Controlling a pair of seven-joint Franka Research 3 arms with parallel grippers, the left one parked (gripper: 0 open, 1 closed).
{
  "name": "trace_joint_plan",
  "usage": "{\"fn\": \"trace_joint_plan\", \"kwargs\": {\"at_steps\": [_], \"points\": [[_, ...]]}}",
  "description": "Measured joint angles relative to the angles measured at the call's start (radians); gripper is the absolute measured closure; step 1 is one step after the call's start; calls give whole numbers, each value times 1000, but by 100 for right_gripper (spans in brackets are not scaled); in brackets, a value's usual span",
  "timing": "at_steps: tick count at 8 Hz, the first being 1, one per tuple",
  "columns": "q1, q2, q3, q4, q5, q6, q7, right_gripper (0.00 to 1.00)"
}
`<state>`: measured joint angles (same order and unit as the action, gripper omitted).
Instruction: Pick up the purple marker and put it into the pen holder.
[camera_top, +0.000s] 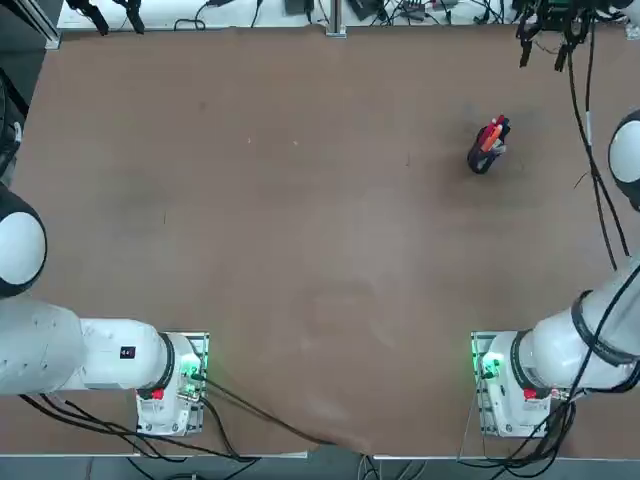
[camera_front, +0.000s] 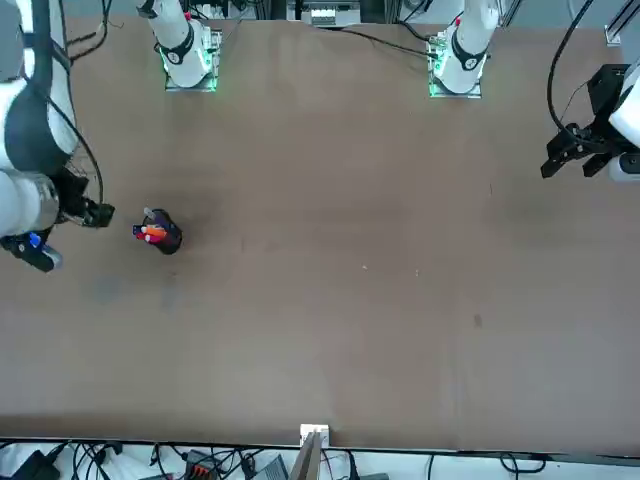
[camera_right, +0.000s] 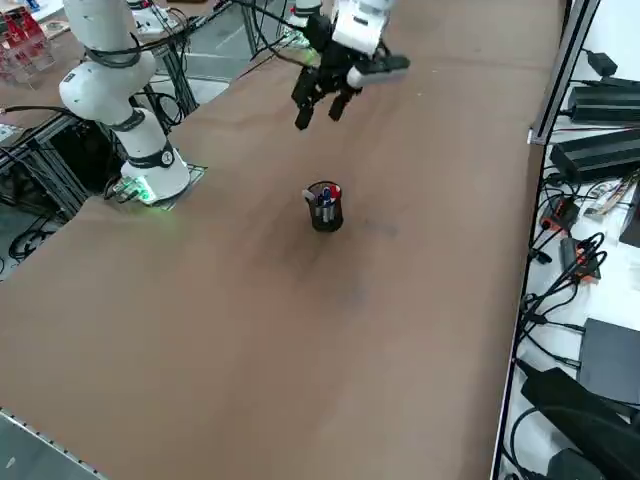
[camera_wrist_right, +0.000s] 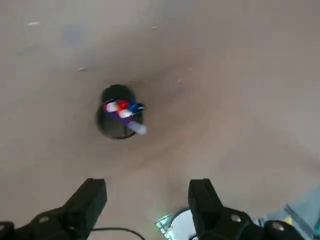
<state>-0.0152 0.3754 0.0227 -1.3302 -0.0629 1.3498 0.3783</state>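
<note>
The pen holder (camera_wrist_right: 116, 127) is a small black round cup standing upright on the brown table, also seen in the top view (camera_top: 485, 152), front view (camera_front: 163, 235) and right side view (camera_right: 325, 212). The purple marker (camera_wrist_right: 127, 119) stands inside it, its paler tip leaning over the rim, beside red and blue pens. My right gripper (camera_right: 318, 117) hangs high above the table, off to the side of the holder and apart from it. Its two fingers are spread wide with nothing between them, as the right wrist view (camera_wrist_right: 147, 185) shows.
The right arm's base (camera_right: 150, 185), with a green light, stands at the near table edge. Cables and black power boxes (camera_right: 600, 150) lie along the far side of the table. The table edge (camera_right: 530, 130) runs well away from the holder.
</note>
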Motion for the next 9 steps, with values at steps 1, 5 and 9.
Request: {"fn": "trace_joint_plan", "kwargs": {"at_steps": [1,5,9], "points": [[-18,-37,1,-19,35,26,-143,0],[-32,-298,10,-278,60,292,-475,0],[6,-433,18,-411,63,353,-428,0]]}}
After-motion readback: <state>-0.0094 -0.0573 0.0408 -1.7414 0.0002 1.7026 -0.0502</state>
